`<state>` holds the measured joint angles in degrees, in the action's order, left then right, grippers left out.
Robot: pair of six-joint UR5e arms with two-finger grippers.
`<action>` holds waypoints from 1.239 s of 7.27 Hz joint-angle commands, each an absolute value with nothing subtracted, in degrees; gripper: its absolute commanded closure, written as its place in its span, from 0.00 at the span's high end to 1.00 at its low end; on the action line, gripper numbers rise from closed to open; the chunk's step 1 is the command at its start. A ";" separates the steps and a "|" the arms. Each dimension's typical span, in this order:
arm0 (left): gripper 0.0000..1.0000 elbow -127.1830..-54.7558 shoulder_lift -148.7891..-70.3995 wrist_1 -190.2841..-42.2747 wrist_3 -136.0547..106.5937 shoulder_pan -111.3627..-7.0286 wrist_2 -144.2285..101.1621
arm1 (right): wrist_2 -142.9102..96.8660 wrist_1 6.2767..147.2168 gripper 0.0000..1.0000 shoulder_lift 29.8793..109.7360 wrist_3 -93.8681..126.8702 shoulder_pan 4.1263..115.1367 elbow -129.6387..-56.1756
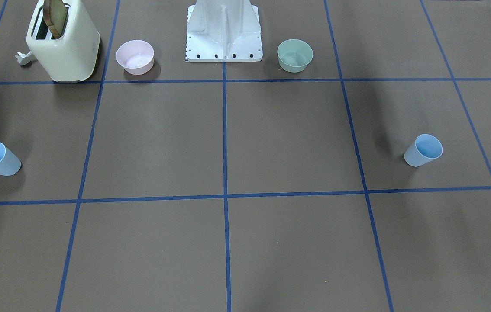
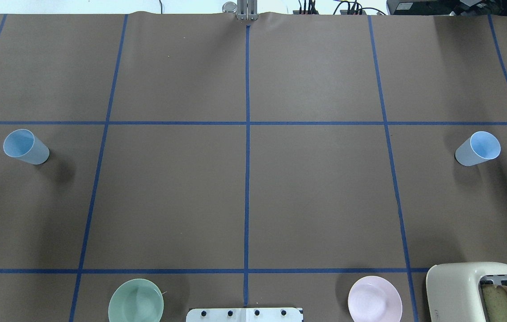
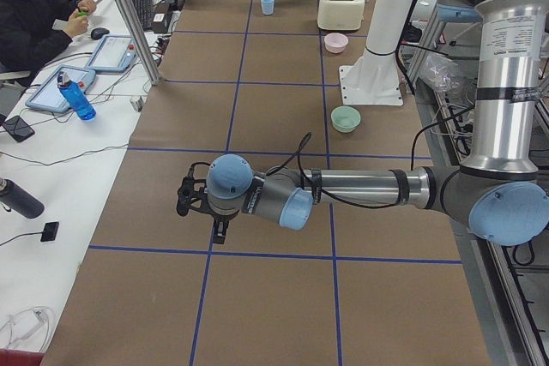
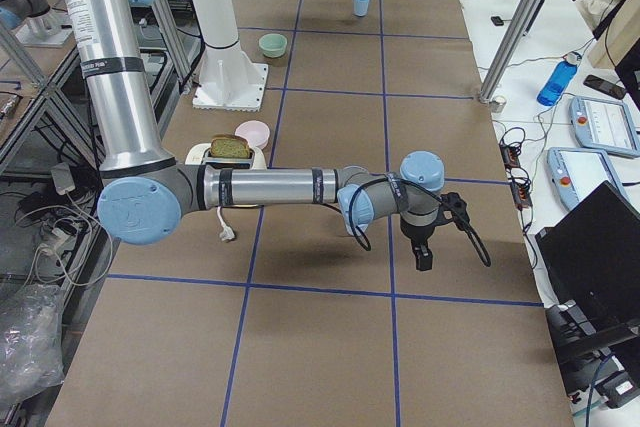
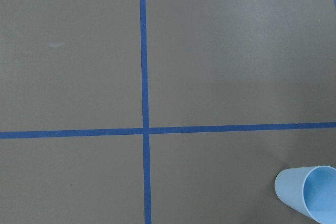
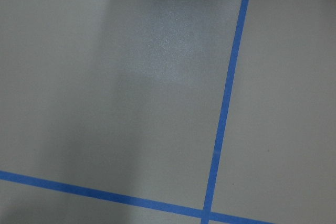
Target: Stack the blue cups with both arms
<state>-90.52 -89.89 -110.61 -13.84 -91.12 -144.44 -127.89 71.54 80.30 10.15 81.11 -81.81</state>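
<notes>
Nothing has yet been stacked: the left cup (image 2: 26,147) and the right cup (image 2: 477,150) are seen standing upright, mouths up, well apart at opposite ends of the table (image 2: 316,197), each on its own arm's side. The long axis of each cup is thus vertical, so a grasp on the wall near the rim, made from above, is judged to be called for. The left gripper (image 3: 220,233) is shown only in a side view, pointed down over the table at the end of the outstretched left arm (image 3: 360,186); its jaws stand wide apart. The jaws of the right gripper (image 4: 421,255) stand wide apart too, and it is likewise pointed down on its own side. In the left wrist view the left cup is caught at the lower right corner, cut by the frame's edge, so it is judged to lie off to one side of that gripper rather than beneath it, and a sideways shift would be needed before any descent. In the right wrist view only bare table and blue tape are shown, so the way from the right gripper to its cup cannot be read there. Each cup is judged nearer to the arm of its own side.
</notes>
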 commanded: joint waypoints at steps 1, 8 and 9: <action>0.98 -91.31 -93.06 -111.44 -19.66 -85.38 -141.01 | -128.32 63.25 1.00 86.45 23.39 77.19 -86.90; 0.98 -92.02 -92.64 -123.22 -37.79 -66.19 -129.73 | -130.52 61.78 1.00 92.38 29.88 70.67 -95.37; 0.98 -91.76 -92.55 -123.22 -37.53 -64.79 -129.64 | -130.52 61.53 1.00 92.03 29.80 70.66 -94.23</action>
